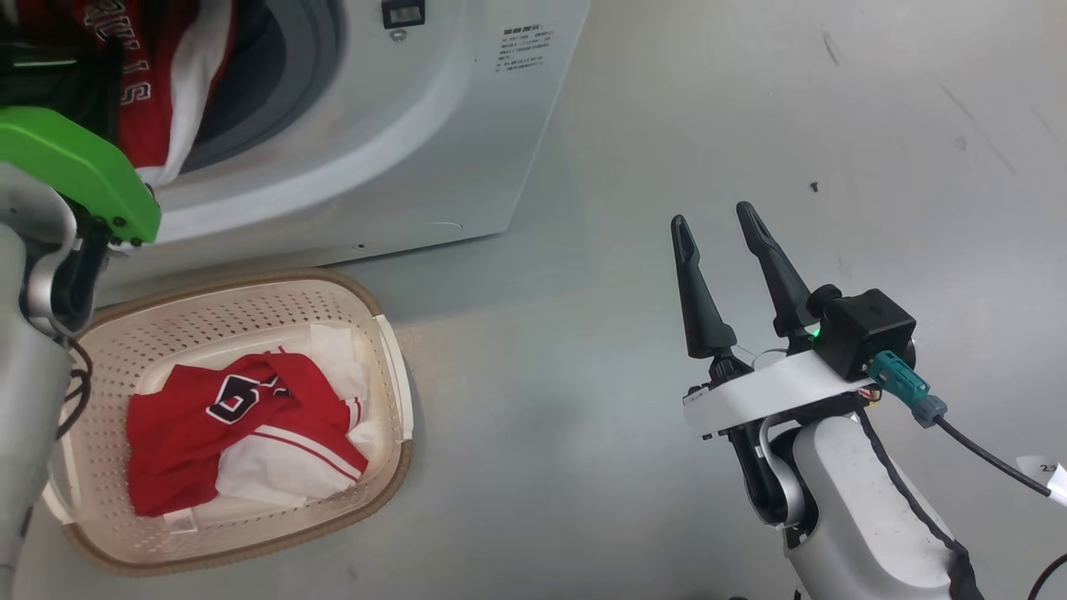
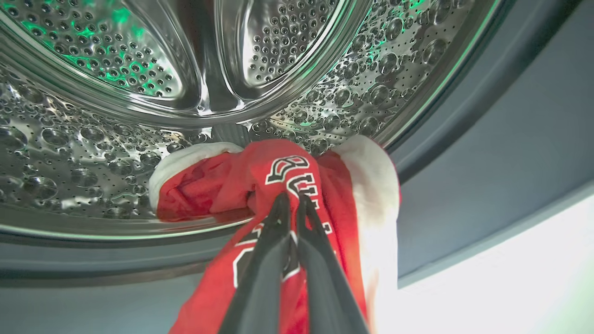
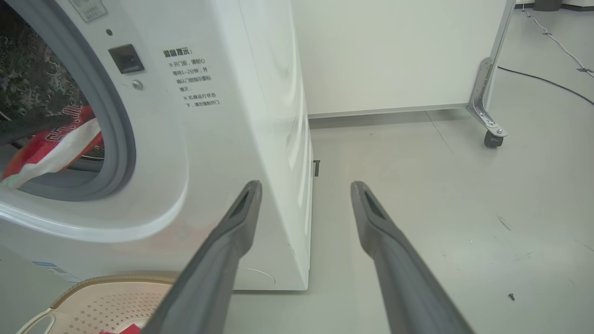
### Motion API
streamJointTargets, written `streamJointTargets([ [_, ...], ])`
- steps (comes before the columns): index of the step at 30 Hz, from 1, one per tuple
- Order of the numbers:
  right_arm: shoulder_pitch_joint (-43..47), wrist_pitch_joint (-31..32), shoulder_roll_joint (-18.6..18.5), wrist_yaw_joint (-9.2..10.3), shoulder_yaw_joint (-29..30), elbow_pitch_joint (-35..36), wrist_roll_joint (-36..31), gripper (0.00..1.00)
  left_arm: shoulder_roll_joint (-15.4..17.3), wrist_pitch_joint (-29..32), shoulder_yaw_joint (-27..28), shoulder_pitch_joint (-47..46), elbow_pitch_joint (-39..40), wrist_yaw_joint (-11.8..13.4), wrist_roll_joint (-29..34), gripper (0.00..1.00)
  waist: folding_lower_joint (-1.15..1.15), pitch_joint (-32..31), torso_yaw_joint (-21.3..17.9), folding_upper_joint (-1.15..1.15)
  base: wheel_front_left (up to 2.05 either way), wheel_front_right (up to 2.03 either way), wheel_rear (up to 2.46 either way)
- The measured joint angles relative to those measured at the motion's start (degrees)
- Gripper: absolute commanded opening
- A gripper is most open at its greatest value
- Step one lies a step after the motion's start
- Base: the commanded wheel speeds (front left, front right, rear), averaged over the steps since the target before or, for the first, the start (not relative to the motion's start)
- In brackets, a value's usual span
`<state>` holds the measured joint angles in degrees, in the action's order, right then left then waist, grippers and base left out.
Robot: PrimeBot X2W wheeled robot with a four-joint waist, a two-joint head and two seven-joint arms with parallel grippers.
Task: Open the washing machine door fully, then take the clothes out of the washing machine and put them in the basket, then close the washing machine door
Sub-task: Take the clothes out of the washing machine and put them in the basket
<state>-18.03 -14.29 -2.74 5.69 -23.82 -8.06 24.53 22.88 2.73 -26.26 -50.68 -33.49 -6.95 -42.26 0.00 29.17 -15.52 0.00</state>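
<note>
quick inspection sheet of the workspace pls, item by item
surface: grey floor, scuffed
job's things: washing machine mouth open, red jersey hanging over the drum lip; basket on the floor before it, holding red and white clothes
clutter: one small dark speck on the floor
grippers: left gripper shut on the jersey; right gripper open, holding nothing
cables: wrist cable off the right arm; floor cable farther off
surroundings: white panel on a castor

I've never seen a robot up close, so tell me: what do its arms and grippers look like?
The right gripper and left gripper each have two long, dark, tapering fingers. The right ones sit on a white bracket carrying a black boxy camera with a teal plug and black cable. Its forearm is pale grey; the left arm wears a bright green cover.
</note>
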Motion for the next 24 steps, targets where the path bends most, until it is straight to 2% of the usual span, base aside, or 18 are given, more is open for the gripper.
streamJointTargets([
  [24,5.49,0.0,-0.09,-2.5,2.42,-4.59,-0.93,1.0,-0.79,-9.39,-5.94,14.73,-0.71,-0.01,-3.6,0.0,0.0,-11.23,7.8,0.0,0.0,0.0,0.0],
])
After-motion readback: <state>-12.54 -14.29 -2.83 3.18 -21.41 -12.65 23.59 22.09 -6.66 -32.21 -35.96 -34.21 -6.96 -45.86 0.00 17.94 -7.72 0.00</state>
